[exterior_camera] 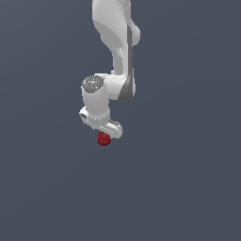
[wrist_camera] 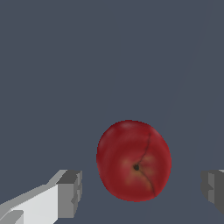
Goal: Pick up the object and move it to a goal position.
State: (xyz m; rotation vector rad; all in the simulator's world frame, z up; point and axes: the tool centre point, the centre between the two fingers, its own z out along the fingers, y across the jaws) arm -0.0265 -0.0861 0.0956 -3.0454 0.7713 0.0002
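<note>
Hanging from the white arm (exterior_camera: 115,52), the gripper (wrist_camera: 142,192) is spread wide over one red apple (wrist_camera: 133,161). The apple sits between the two gray fingers (wrist_camera: 70,192), touching neither. It has a dark dimple and a thin crack line. No writing shows anywhere.
</note>
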